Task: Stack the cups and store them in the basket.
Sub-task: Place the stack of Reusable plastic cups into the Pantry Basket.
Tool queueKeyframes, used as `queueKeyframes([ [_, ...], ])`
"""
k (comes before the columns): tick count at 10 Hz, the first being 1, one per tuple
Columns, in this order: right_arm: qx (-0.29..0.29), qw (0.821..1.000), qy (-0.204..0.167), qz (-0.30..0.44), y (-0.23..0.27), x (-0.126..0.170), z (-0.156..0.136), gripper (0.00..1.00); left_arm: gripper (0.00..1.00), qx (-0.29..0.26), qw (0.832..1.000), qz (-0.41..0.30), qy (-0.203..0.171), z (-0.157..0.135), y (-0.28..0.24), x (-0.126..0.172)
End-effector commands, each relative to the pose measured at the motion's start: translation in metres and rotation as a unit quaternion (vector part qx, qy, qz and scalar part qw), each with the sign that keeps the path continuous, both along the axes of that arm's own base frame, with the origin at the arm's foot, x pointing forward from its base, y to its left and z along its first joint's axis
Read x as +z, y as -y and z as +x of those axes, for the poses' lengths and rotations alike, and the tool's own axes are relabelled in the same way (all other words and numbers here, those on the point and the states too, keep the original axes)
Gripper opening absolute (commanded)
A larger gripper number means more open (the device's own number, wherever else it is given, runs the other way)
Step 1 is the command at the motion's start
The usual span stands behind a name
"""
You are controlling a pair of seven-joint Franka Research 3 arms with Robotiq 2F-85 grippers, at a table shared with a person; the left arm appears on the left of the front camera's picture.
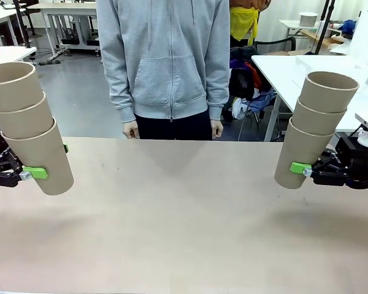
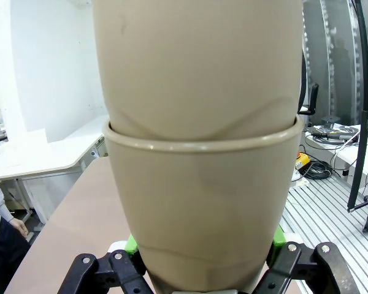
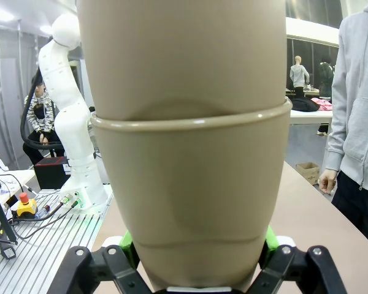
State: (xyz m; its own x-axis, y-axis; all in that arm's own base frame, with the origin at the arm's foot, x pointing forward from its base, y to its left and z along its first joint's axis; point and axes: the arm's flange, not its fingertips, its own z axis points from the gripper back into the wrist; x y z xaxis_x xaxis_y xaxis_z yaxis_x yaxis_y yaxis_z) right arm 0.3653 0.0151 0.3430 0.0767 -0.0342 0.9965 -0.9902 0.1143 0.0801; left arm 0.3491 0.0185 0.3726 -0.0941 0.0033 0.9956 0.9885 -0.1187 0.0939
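Front view, L to R. At picture left the robot's left end effector [image 1: 50,160], black w/ green pads, is closed around the bottom cup of the left stack [image 1: 27,122]: three nested matte tan-brown tapered cups, no handles, rims up. The stack leans toward picture left and hangs in the air above the bench [image 1: 184,233], a wide pale-tan flat top. In the left wrist view its green pads [image 2: 130,245] press on both sides of the lowest cup, near its base. Centre, at the far side of the bench: a person [image 1: 165,55] in a grey zip hoodie stands w/ both hands [image 1: 130,130] hanging at the bench edge, touching nothing. At picture right the right end effector [image 1: 302,162] is likewise clamped on the lowest cup of the right stack [image 1: 319,116], three more identical cups, rims up, leaning toward picture right, also clear of the bench. Judgement: stacking into threes looks done, so the step in hand is probably carrying the stacks to the white basket, or merging them first. To do it well: grip firm but not crushing, since only the bottom cup is held & the upper two sit by friction. Hold rims higher than bases, move slowly, no sudden wrist rolls, so the top cups don't slide out. Lay each stack in lengthwise, one arm at a time, so the arms don't cross.
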Motion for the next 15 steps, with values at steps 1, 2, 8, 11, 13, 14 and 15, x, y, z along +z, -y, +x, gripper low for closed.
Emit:
queueKeyframes([
  [1, -0.002, 1.000, 0.006, 0.001, 0.0005, 0.0044, 0.0002, 0.83, 0.85, 0.001, 1.000, -0.004, 0.004, -0.0012, -0.0013, 0.0033],
  [2, -0.002, 1.000, 0.006, 0.001, 0.0005, 0.0044, 0.0002, 0.83, 0.85, 0.001, 1.000, -0.004, 0.004, -0.0012, -0.0013, 0.0033],
  [8, -0.002, 1.000, 0.006, 0.001, 0.0005, 0.0044, 0.0002, 0.83, 0.85, 0.001, 1.000, -0.004, 0.004, -0.0012, -0.0013, 0.0033],
  [11, -0.002, 1.000, 0.006, 0.001, 0.0005, 0.0044, 0.0002, 0.83, 0.85, 0.001, 1.000, -0.004, 0.004, -0.0012, -0.0013, 0.0033],
  [13, -0.002, 1.000, 0.006, 0.001, 0.0005, 0.0044, 0.0002, 0.83, 0.85, 0.001, 1.000, -0.004, 0.004, -0.0012, -0.0013, 0.0033],
  [14, -0.002, 1.000, 0.006, 0.001, 0.0005, 0.0044, 0.0002, 0.83, 0.85, 0.001, 1.000, -0.004, 0.004, -0.0012, -0.0013, 0.0033],
  [15, -0.002, 1.000, 0.006, 0.001, 0.0005, 0.0044, 0.0002, 0.83, 0.85, 0.001, 1.000, -0.004, 0.004, -0.0012, -0.0013, 0.0033],
])
